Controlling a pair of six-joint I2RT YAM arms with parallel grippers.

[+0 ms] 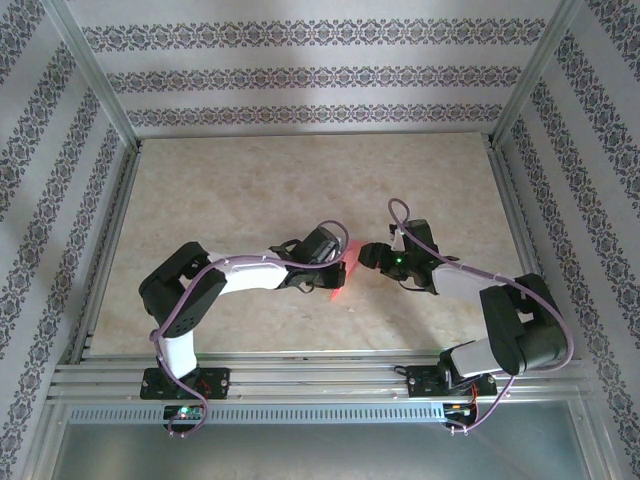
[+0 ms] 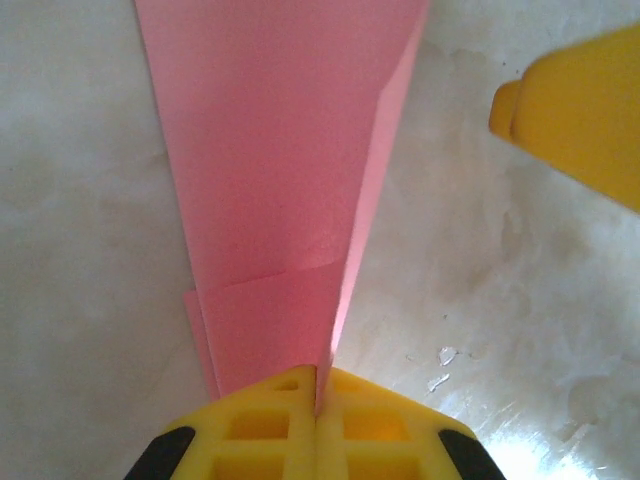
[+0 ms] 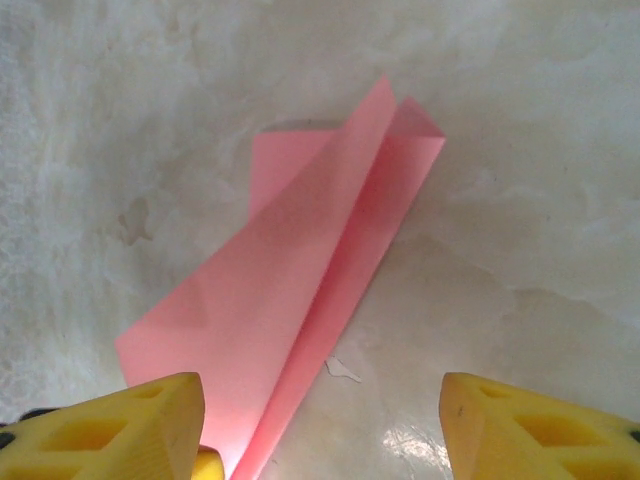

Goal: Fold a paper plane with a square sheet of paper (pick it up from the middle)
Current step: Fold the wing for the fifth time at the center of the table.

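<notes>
two arms meet at a pink paper dart

one pale marbled table (image 1: 250,180) fills the floor of the framed cell. two black-and-white robot arms, the left arm (image 1: 200,285) and the right arm (image 1: 500,320), reach inward and meet near its middle. between them sits the salmon-pink folded paper plane (image 2: 270,180), a narrow dart with a centre crease and layered wings, low against the tabletop. the left gripper (image 2: 318,400) has its yellow jaws together, clamped on the plane's narrow end at the crease. the right gripper (image 3: 330,420) hangs just beside that end, jaws well apart, gripping nothing.
</notes>
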